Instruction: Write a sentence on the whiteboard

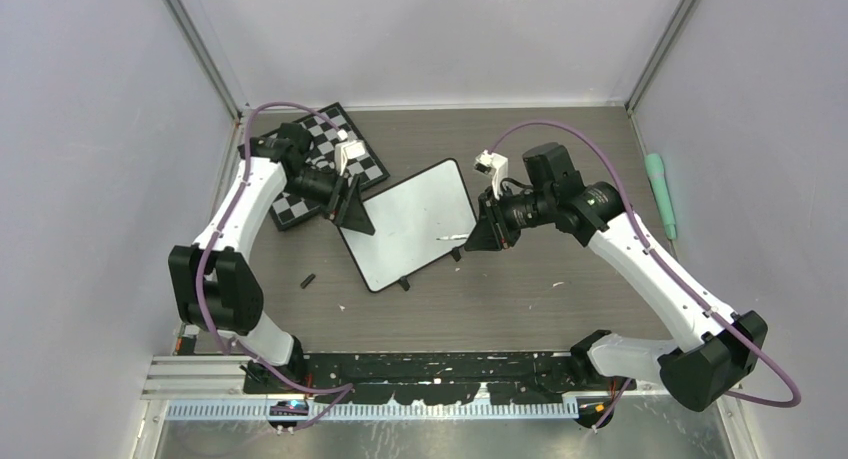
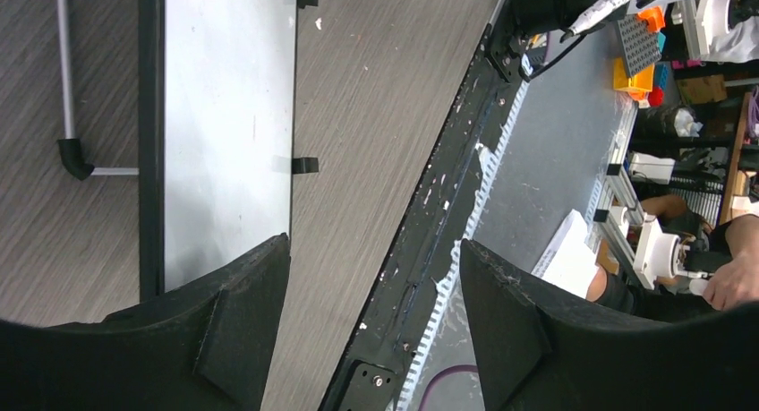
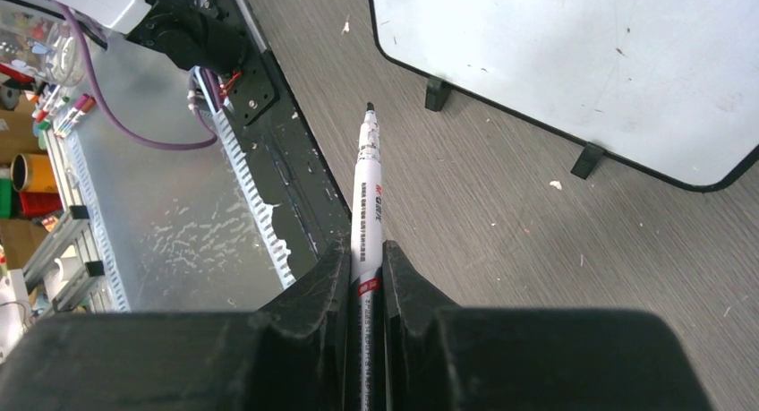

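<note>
Whiteboard [image 1: 410, 224] stands tilted on grey wood-grain table [image 1: 520, 299] between white walls [image 1: 100, 129].

**Top external:** fixed camera high above and behind the arm bases, looking down on the whole grey wood-grain table [image 1: 500, 299].
**Left wrist:** close and low, facing across the table's black near-edge base rail [image 2: 439, 223].
**Right wrist:** close, sighting along the white marker pen [image 3: 368, 196] out over the table.
All three views share the small white, black-framed whiteboard [image 1: 412, 224] and the rail.
</note>
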Robot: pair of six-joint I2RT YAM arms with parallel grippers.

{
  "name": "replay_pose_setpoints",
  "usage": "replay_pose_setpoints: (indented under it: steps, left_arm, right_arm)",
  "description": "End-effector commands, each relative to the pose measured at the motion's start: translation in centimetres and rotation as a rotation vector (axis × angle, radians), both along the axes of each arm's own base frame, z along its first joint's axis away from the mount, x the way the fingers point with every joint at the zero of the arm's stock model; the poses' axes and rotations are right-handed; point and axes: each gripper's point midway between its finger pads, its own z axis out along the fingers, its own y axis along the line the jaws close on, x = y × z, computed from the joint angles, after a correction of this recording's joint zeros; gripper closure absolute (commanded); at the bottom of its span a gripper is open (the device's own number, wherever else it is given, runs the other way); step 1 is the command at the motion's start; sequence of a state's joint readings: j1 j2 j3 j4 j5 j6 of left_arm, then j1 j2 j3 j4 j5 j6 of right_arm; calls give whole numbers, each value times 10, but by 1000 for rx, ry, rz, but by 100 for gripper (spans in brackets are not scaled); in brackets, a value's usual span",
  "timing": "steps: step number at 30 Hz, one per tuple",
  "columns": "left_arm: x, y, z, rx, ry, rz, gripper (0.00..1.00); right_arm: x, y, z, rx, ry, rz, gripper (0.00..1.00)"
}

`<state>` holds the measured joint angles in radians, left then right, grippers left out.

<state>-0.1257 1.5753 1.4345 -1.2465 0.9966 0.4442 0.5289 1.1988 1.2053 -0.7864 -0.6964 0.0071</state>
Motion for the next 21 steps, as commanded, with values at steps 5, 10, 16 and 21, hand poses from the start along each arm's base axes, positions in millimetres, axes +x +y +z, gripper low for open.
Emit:
replay_pose_setpoints:
  steps: [5, 10, 16, 21]
  left_arm:
    - [-7, -18, -2, -14, 3, -41, 34]
    - [-10, -23, -9, -1, 21, -58, 43]
    - [1, -25, -7, 25, -7, -49, 52]
    - [19, -22, 33, 50, -143, -27, 50]
  right_arm:
    - [-6, 14, 24, 69, -71, 87, 100]
    - [-8, 21, 26, 74, -79, 107, 100]
    - [-9, 29, 34, 96, -87, 123, 100]
    - [-12, 27, 32, 87, -92, 132, 100]
